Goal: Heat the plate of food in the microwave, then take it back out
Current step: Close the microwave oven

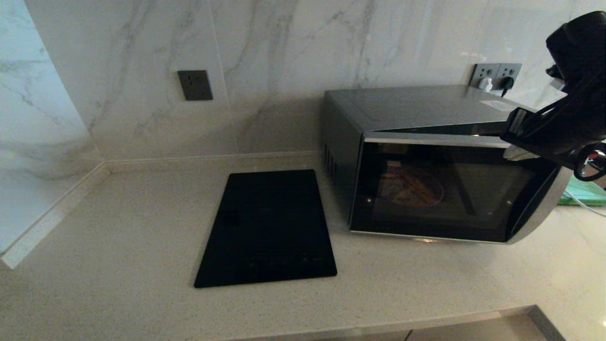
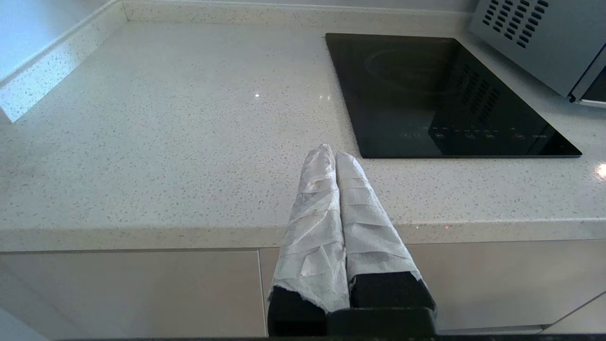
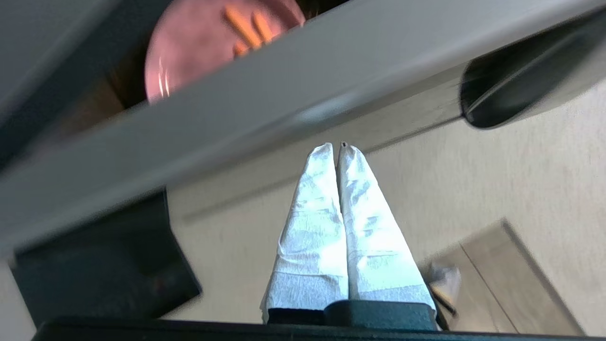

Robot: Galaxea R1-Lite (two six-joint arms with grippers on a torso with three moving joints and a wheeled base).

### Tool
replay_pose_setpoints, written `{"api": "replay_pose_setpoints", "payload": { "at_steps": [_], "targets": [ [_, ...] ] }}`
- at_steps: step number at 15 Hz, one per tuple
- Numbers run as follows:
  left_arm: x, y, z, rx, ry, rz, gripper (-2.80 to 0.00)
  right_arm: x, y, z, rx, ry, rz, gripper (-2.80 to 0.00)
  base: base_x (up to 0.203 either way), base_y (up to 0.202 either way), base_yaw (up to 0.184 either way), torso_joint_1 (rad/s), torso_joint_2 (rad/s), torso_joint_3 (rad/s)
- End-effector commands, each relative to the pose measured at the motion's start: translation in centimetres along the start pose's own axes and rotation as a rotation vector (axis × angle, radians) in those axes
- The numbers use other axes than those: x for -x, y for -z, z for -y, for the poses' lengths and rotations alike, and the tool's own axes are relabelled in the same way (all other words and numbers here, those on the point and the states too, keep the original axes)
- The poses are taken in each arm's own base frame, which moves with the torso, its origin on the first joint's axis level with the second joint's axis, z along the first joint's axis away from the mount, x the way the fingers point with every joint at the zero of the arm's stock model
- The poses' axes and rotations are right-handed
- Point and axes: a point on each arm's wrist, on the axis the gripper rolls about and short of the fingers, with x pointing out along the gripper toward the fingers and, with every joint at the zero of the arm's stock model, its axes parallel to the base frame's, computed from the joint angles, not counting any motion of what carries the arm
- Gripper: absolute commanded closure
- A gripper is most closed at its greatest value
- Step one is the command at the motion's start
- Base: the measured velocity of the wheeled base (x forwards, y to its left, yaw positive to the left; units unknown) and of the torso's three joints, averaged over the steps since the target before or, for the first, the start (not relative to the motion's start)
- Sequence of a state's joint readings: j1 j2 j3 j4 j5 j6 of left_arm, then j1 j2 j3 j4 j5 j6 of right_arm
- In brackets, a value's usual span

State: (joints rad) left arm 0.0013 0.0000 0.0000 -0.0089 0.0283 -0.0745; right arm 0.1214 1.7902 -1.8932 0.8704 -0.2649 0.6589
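Spanning the whole lower scene, the pale speckled desk [image 1: 118,246] is seen running to a marble-patterned wall [image 1: 284,57], on which 1 dark socket plate [image 1: 195,85] is mounted at the left and a double socket [image 1: 497,75] with plugs in it at the right. The microwave [image 1: 407,113] is set on the right half of the desk, and its dark glass door [image 1: 450,194] is swung partly out from the body, a gap being visible along its top edge. Just beside the microwave, on its left, a flat black cooktop [image 1: 270,227] is laid on the desk. A strip of green board [image 1: 584,194] is glimpsed behind the door's right end. The plate of food [image 1: 416,187] is seen through the glass, resting inside the microwave; in the right wrist view the plate is shown over the door's top edge, with a few orange sticks on it. The right gripper [image 3: 337,148] is held above the door's right end, its 2 white-wrapped fingers [image 3: 364,222] pressed together on nothing. The left gripper [image 2: 331,152] is parked before the desk edge, left of the cooktop, its fingers likewise together and empty.
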Motion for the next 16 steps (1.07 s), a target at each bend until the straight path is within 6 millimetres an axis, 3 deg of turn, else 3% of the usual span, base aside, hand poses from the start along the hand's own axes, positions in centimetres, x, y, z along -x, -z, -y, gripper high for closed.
{"api": "replay_pose_setpoints", "payload": {
  "at_steps": [1,6,16],
  "targets": [
    [0.0,0.0,0.0,0.001,-0.001,-0.001,0.00,-1.1,-0.8,0.2,-0.028,-0.001,0.036,0.00,0.000,0.000,0.000,0.000,0.00,0.000],
    [0.0,0.0,0.0,0.001,-0.001,-0.001,0.00,-2.9,-1.0,-0.1,-0.048,-0.031,0.049,0.00,0.000,0.000,0.000,0.000,0.00,0.000],
    [0.0,0.0,0.0,0.001,-0.001,-0.001,0.00,-4.0,-1.7,-1.0,-0.067,-0.097,0.117,0.00,0.000,0.000,0.000,0.000,0.00,0.000]
  ]
}}
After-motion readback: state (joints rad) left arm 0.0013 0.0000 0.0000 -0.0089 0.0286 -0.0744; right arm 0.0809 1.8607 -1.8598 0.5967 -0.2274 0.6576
